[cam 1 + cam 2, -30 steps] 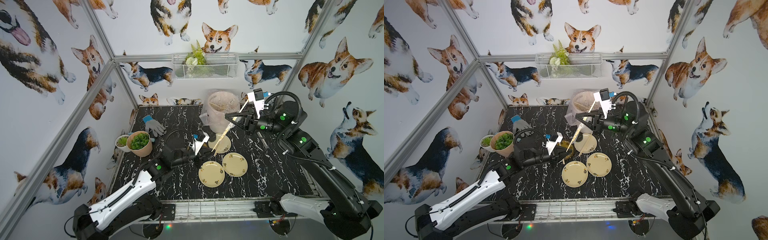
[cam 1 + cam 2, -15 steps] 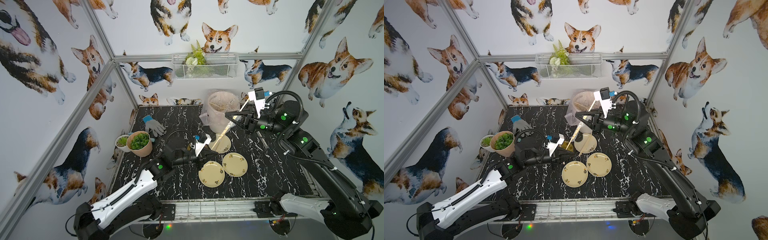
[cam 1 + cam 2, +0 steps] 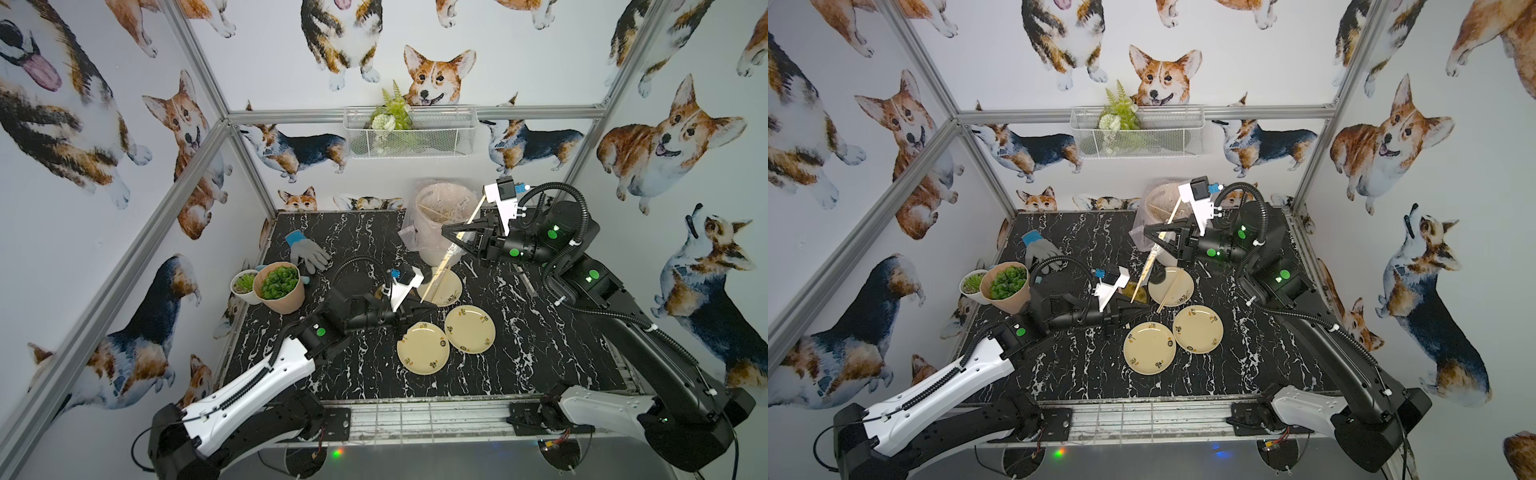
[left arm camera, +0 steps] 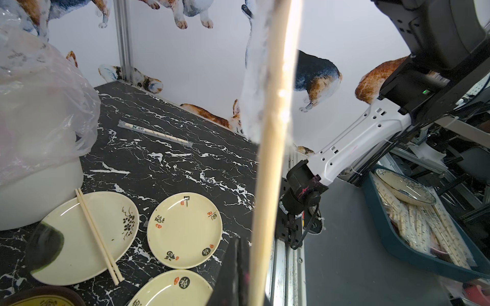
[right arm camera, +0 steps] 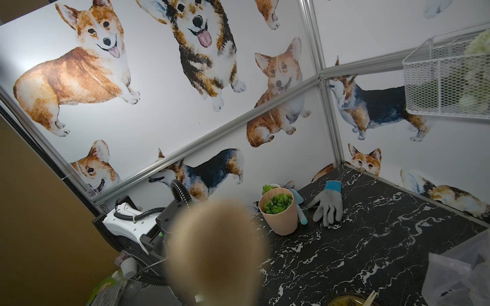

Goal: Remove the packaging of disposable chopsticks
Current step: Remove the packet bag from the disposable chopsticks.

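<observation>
You see a pale tan wooden chopstick pair (image 4: 274, 132) slanting in the air above the black marbled counter (image 3: 540, 353), beside the white bag-lined bin (image 3: 428, 245); your left claw (image 3: 431, 306) is clenched on its lower end; your right claw (image 3: 453, 233) is clenched on its upper part, where the clear crinkly plastic sleeve (image 4: 252, 79) clings.

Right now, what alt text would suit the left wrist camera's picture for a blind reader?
A blurred pale chopstick pair, its far end in a clear sleeve, crosses close to the lens. Behind, on a black marbled table, lie three cream plates, one bearing bare chopsticks, and another wrapped pair.
</observation>
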